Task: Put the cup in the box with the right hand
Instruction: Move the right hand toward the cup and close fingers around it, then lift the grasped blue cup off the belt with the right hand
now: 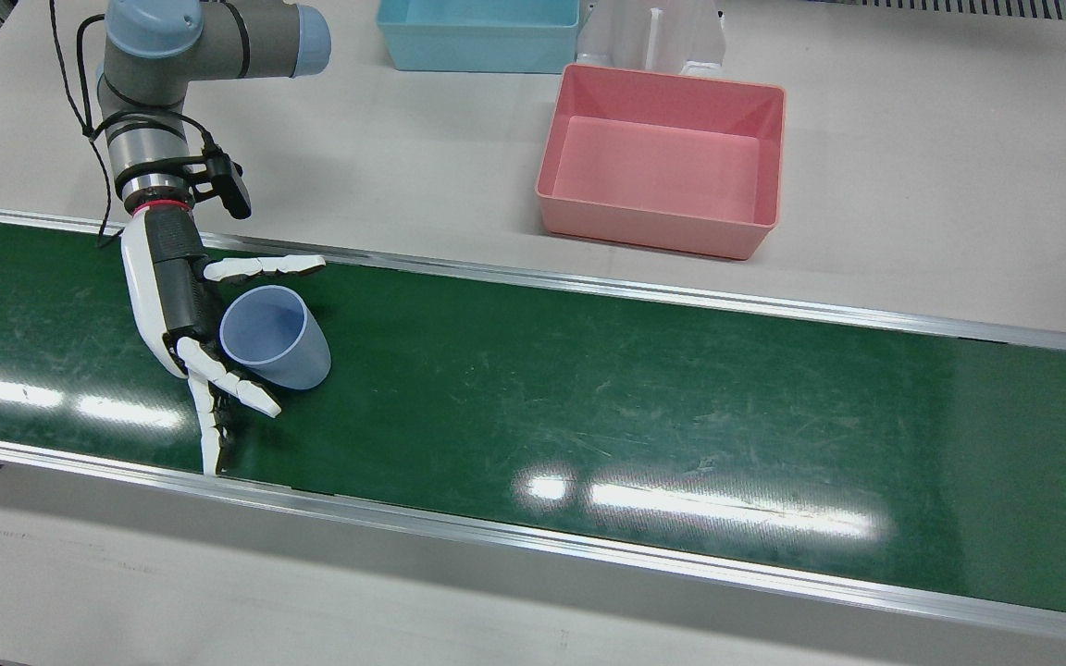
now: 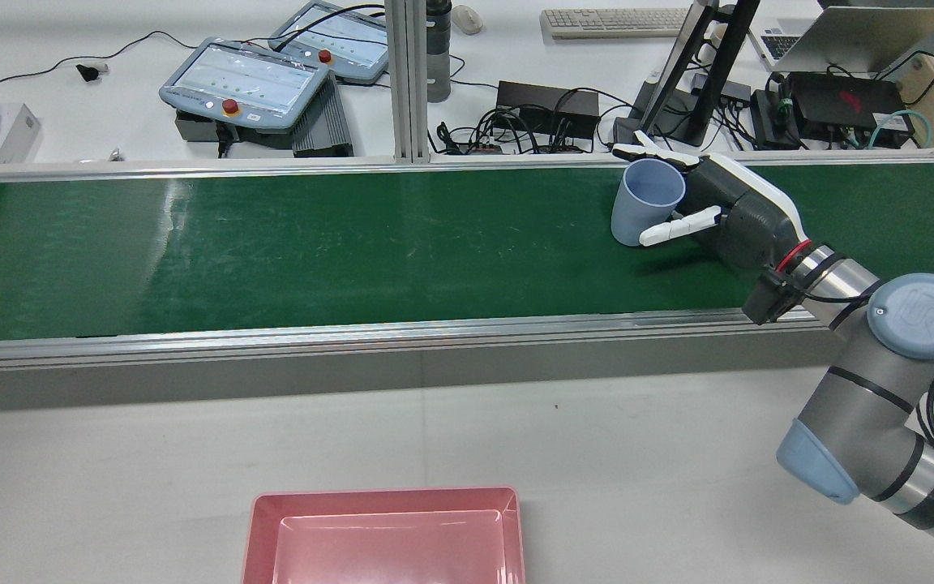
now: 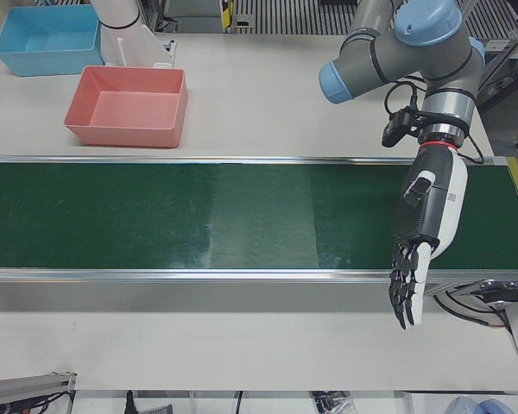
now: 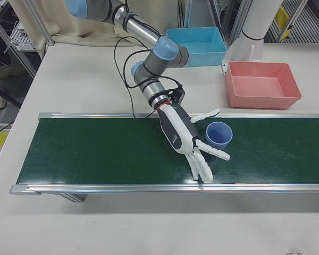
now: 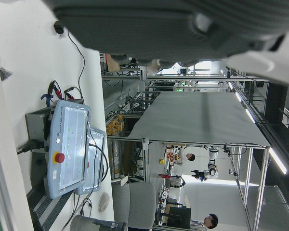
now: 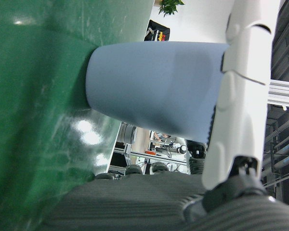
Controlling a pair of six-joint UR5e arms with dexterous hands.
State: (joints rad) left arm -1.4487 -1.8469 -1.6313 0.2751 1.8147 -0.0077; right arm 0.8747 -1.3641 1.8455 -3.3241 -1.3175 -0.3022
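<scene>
Right robot hand (image 1: 183,319) spread around the blue cup (image 1: 277,337) standing on the green belt (image 1: 644,407), fingers not closed, pink box (image 1: 663,160) on the table (image 1: 940,185) well apart beyond the belt's far rail, left robot hand (image 3: 425,228) spread, holding nothing, over the belt's near edge

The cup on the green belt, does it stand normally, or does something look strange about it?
The cup stands upright on the belt, unspilled, beside the open right hand. Nothing stands out.

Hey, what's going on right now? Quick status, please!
Right hand open, fingers around blue cup, not closed. Cup upright on green belt. Left hand open, idle. Pink box empty, path clear.
</scene>
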